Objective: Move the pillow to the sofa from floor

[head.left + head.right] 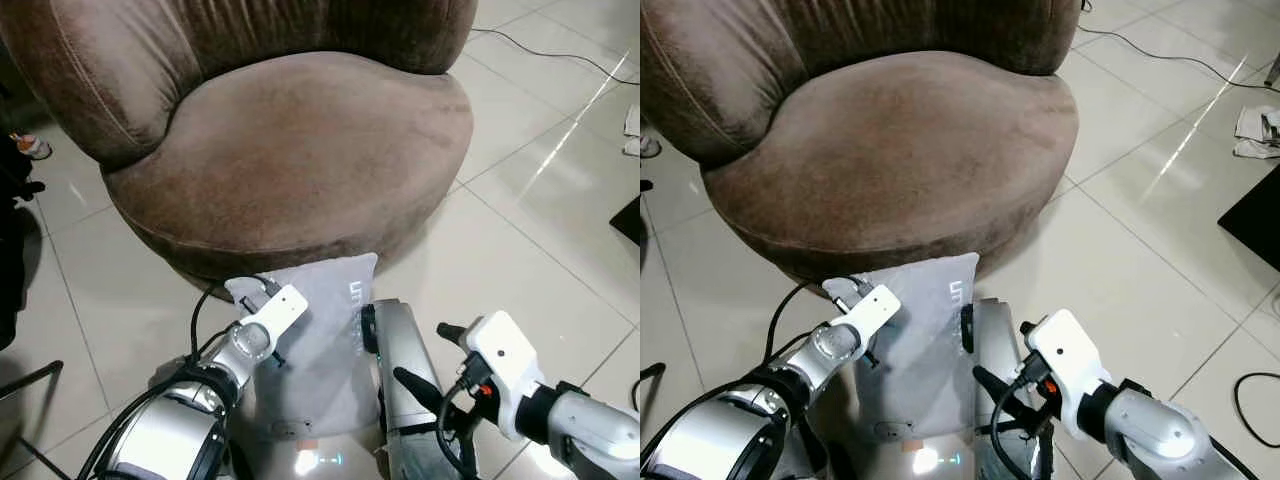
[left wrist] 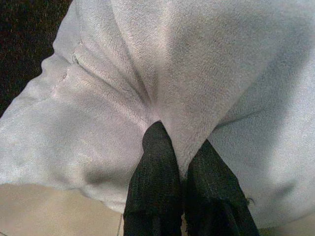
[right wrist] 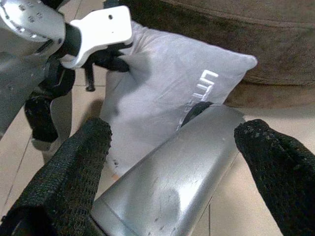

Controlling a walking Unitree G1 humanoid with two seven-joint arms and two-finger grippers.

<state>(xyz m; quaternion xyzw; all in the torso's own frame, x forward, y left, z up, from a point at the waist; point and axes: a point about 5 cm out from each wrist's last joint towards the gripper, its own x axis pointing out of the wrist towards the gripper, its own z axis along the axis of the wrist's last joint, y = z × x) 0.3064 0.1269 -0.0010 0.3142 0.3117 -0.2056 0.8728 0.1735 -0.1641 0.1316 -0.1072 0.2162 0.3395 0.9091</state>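
The left gripper (image 2: 179, 164) has its two black fingers pressed together on a pinched fold of the pillow (image 1: 320, 340), near the pillow's upper left corner in the head views, low and left of centre in the frame. The left wrist view shows the plush grey cloth bunched into a ridge between the finger tips, so the hold looks real, though only on fabric and not on the bulk of the cushion.

The right gripper (image 3: 172, 162) is spread wide and holds nothing. It sits at the lower right of the head views, its fingers pointing toward the pillow's right side, with the robot's silver leg (image 1: 405, 380) between them. The left arm is plainly the nearer one, already on the cloth.

The pillow is tilted up off the tiled floor (image 1: 540, 230), long axis running from the bottom of the frame up toward the sofa (image 1: 300, 150), its top edge raised in front of the sofa's base. The brown seat fills the upper half of the frame, directly beyond and above the pillow. The coming move therefore turns on a lift up and forward over the seat's front edge; a one-corner pinch may let the pillow swing or slip.
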